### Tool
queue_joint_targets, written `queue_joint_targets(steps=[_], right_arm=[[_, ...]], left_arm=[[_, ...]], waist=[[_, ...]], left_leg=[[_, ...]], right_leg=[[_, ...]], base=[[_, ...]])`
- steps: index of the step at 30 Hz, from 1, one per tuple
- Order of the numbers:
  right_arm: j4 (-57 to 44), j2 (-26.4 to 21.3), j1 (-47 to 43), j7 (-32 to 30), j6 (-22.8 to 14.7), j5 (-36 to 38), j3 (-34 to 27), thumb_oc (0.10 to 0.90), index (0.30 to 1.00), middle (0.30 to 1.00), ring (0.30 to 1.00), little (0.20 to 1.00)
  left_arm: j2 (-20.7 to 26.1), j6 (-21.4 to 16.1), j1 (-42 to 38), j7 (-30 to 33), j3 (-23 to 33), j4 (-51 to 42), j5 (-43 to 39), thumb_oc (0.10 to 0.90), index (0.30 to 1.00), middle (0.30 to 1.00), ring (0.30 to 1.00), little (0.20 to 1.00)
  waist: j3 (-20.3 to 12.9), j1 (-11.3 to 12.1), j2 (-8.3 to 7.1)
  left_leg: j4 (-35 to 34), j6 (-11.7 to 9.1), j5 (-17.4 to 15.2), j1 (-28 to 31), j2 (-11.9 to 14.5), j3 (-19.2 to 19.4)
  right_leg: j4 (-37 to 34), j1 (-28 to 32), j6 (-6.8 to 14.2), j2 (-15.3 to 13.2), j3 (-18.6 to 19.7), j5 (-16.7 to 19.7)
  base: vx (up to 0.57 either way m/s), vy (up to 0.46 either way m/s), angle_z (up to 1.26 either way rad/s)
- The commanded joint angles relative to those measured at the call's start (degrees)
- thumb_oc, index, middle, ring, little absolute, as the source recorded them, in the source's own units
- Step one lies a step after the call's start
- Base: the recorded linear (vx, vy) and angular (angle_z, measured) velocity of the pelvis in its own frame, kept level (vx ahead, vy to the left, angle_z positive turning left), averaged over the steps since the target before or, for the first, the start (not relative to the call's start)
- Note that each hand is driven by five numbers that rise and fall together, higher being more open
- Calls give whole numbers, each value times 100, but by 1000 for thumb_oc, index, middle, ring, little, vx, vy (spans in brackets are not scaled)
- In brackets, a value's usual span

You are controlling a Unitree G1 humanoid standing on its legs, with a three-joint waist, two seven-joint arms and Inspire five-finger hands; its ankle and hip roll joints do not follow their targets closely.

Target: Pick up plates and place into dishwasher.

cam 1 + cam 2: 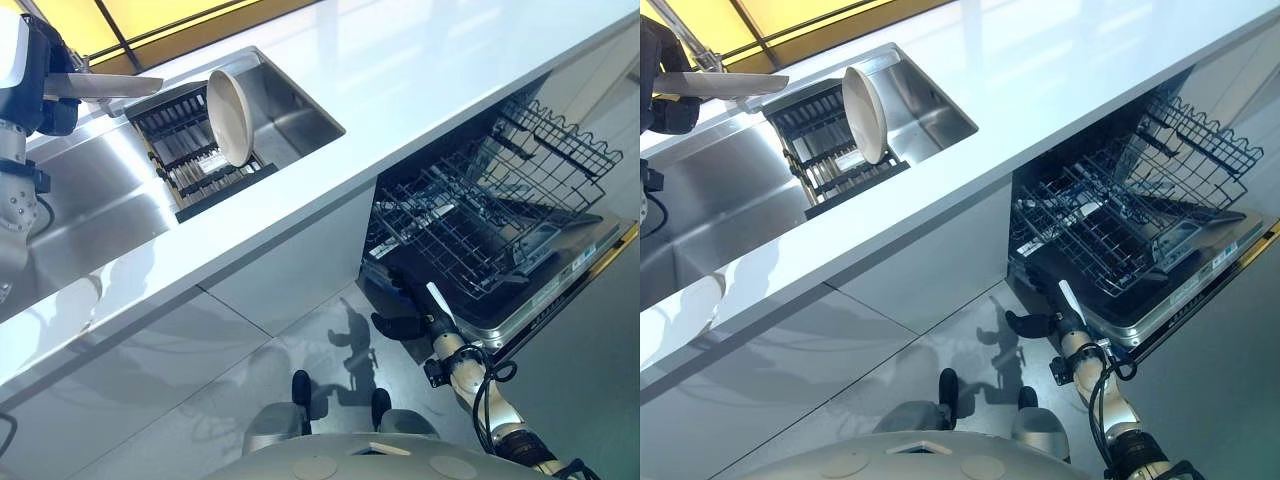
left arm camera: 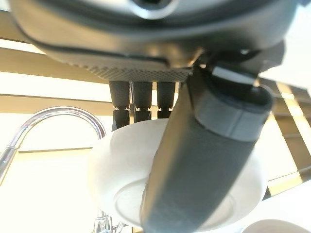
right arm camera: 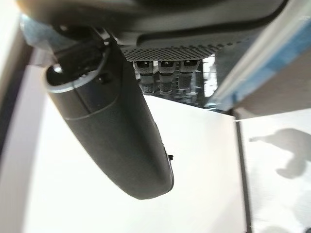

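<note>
The left hand [image 1: 45, 85] pinches a plate [image 2: 175, 179] over the sink [image 1: 90, 200], at ten o'clock. A second plate [image 1: 232, 115] stands in the rack [image 1: 190, 150]. The right hand [image 1: 405, 325] moves, open, by the dishwasher [image 1: 500, 220], at four o'clock

White plates [image 1: 232, 115], a black drying rack [image 1: 195, 160], steel-grey sink [image 1: 90, 190], white counter [image 1: 420, 70].

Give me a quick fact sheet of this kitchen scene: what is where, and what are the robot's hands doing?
left hand: shut on a white round plate, held above the steel sink
second white plate: upright in the dark drying rack in the sink
right hand: by the dishwasher, holding nothing
dishwasher: open, dark wire rack pulled out, no plates visible
</note>
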Motion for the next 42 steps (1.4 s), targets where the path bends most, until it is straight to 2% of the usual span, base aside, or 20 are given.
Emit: queue_joint_targets(steps=[1,5,7,11,15,17,18,21,25,31,37,38,39,42], right_arm=[[-1234,-278,-122,-1066,-361,-120,-316,800,900,900,900,900],[-2293,-358,-289,-2077,-219,-869,-749,800,900,900,900,900],[-2842,-571,-506,-2330,-346,-1377,-957,800,900,900,900,900],[-3336,-1138,-1137,-2586,-655,-1554,-1157,800,900,900,900,900],[-3758,-1479,-1724,-2139,-716,-1425,-982,800,900,900,900,900],[-4060,-1614,-2006,-1264,-714,-1010,-735,800,900,900,900,900],[-4203,-1662,-2128,-954,-593,-801,-602,800,900,900,900,900],[-4348,-1678,-2515,-449,-375,-313,-226,800,900,900,900,900],[-4268,-1511,-2957,-244,-155,-99,226,800,900,900,900,900],[-4338,-1337,-3300,148,128,30,608,800,900,900,900,900],[-4252,-1157,-3483,-5,306,88,834,800,900,900,900,900],[-4240,-1077,-3480,-121,320,57,848,704,818,818,818,804],[-4211,-977,-3468,-212,322,-1,853,100,300,300,300,200],[-4159,-831,-3434,-405,360,-149,855,100,300,300,300,200]], left_arm=[[441,-355,-87,738,935,-322,-639,100,300,300,300,200],[-93,-687,450,553,1361,-1245,-1228,100,300,300,300,200],[-344,-758,564,382,1423,-1646,-1332,100,300,300,300,200],[-591,-990,437,105,1195,-1884,-1546,100,300,300,300,200],[-779,-1168,156,-163,822,-1977,-1710,100,300,300,300,200],[-870,-1242,-33,-354,611,-2079,-1828,100,300,300,300,200],[-905,-1265,-142,-443,509,-2122,-1894,100,300,300,300,200],[-990,-1307,-418,-653,203,-2230,-2058,100,300,300,300,200],[-1164,-1247,-808,-930,-296,-2350,-2284,100,300,300,300,200],[-1368,-1205,-1157,-1339,-732,-2627,-2717,100,300,300,300,200],[-1601,-1111,-1499,-1583,-1094,-2757,-3213,100,300,300,300,200],[-1687,-1046,-1530,-1722,-1155,-2791,-3390,100,300,300,300,200],[-1784,-990,-1521,-1833,-1215,-2834,-3524,100,300,300,300,200],[-1952,-796,-1465,-2105,-1308,-2930,-3764,100,300,300,300,200]], waist=[[-684,-138,142],[-710,-130,140],[-726,-110,135],[-767,-35,107],[-808,62,74],[-852,94,45],[-863,107,30],[-904,146,-10],[-936,185,-45],[-990,216,-77],[-1002,217,-107],[-997,215,-108],[-992,213,-108],[-989,210,-109]], left_leg=[[77,151,-1060,302,-409,147],[57,171,-1100,370,-372,179],[52,177,-1113,396,-361,185],[54,171,-1126,433,-352,199],[68,165,-1113,429,-357,189],[69,161,-1096,420,-364,174],[70,159,-1084,413,-371,164],[77,144,-1065,395,-377,161],[72,135,-1051,400,-382,157],[60,131,-1029,384,-389,171],[56,134,-1024,375,-399,175],[56,137,-1027,378,-401,176],[61,140,-1030,384,-401,186],[64,149,-1041,388,-404,207]], right_leg=[[234,-365,191,204,-101,-268],[276,-339,182,215,-78,-324],[293,-320,177,223,-66,-344],[285,-269,176,224,-68,-345],[293,-246,184,202,-100,-344],[288,-231,186,188,-132,-342],[285,-227,182,184,-143,-338],[271,-211,170,173,-176,-334],[231,-168,166,162,-223,-311],[208,-168,169,157,-256,-278],[204,-170,167,159,-258,-270],[204,-169,165,161,-255,-267],[204,-166,166,162,-252,-265],[194,-168,174,168,-236,-257]], base=[[-38,-7,0],[-44,-4,-2],[-36,-4,1],[-28,1,-3],[-16,1,-7],[0,0,0],[-20,-14,4],[-14,-12,9],[8,-5,5],[12,0,5],[0,0,0],[0,0,0],[0,0,0],[0,0,0]])
